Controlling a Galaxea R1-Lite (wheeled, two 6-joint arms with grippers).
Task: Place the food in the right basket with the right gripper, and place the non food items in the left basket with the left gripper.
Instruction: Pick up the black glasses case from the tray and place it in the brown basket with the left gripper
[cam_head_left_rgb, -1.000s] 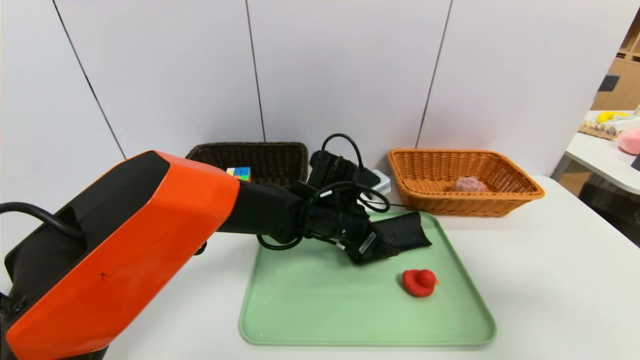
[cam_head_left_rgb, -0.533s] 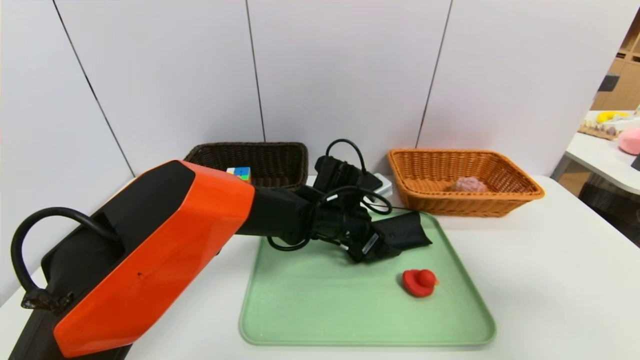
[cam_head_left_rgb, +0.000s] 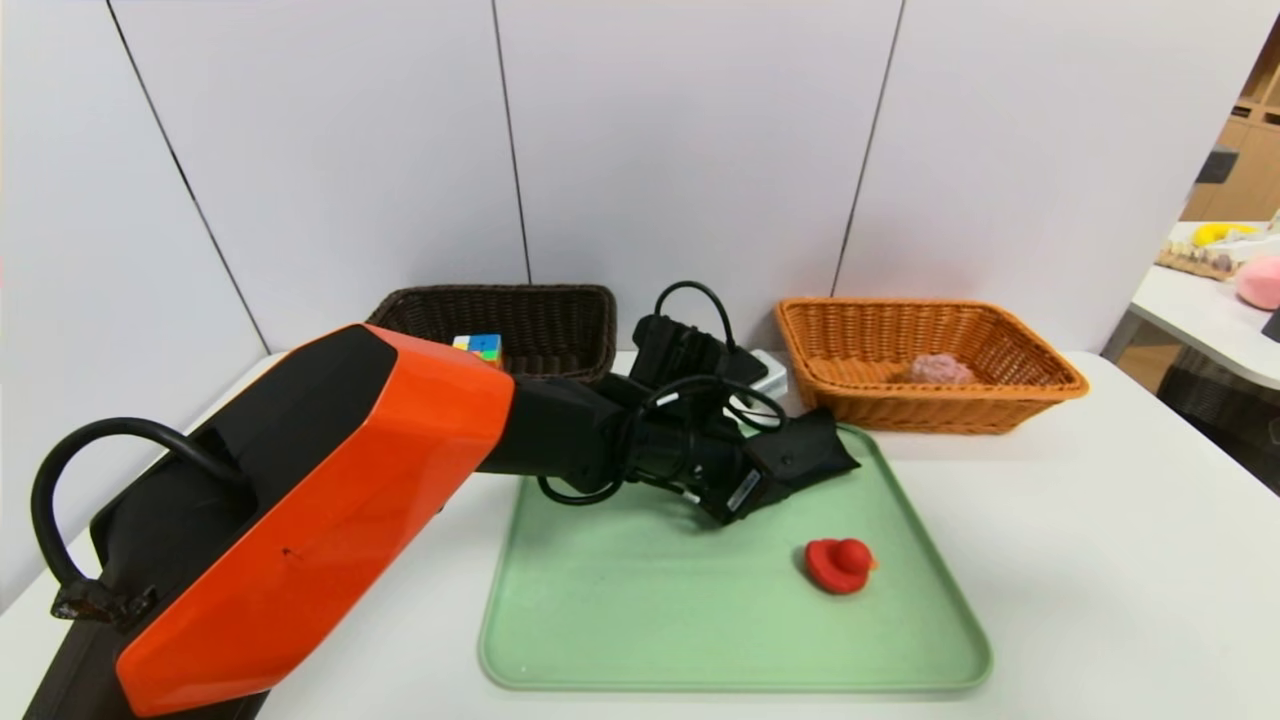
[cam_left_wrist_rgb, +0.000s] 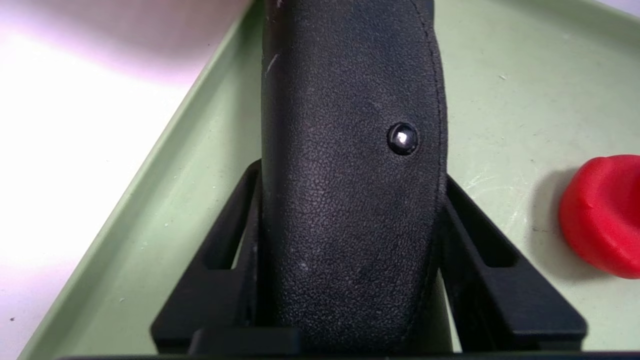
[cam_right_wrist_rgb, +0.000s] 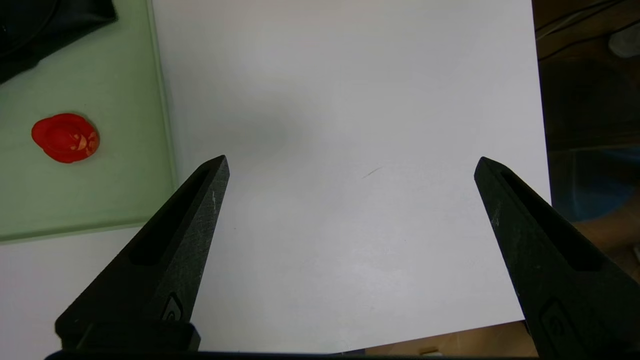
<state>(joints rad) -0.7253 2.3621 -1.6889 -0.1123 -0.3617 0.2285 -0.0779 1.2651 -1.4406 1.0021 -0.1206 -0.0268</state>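
My left gripper (cam_head_left_rgb: 772, 478) is shut on the near end of the black glasses case (cam_head_left_rgb: 808, 448) at the back of the green tray (cam_head_left_rgb: 640, 620); in the left wrist view the case (cam_left_wrist_rgb: 350, 150) fills the gap between both fingers (cam_left_wrist_rgb: 227, 240). The red duck (cam_head_left_rgb: 838, 565) sits on the tray in front of the case. The multicoloured cube (cam_head_left_rgb: 478, 346) lies in the dark brown left basket (cam_head_left_rgb: 500, 291). The pinkish bun (cam_head_left_rgb: 938, 369) lies in the orange-tan right basket (cam_head_left_rgb: 930, 410). My right gripper (cam_right_wrist_rgb: 350, 165) hangs open and empty over bare table right of the tray.
A white box (cam_head_left_rgb: 770, 368) with a cable is mounted on my left arm's wrist. The table's right edge (cam_right_wrist_rgb: 540, 100) is near my right gripper. A second table (cam_head_left_rgb: 1200, 310) with objects stands at the far right.
The left arm has pushed forward and its jaws have closed on the glasses case, whose held end has risen slightly. The duck, cube and bun have not moved.
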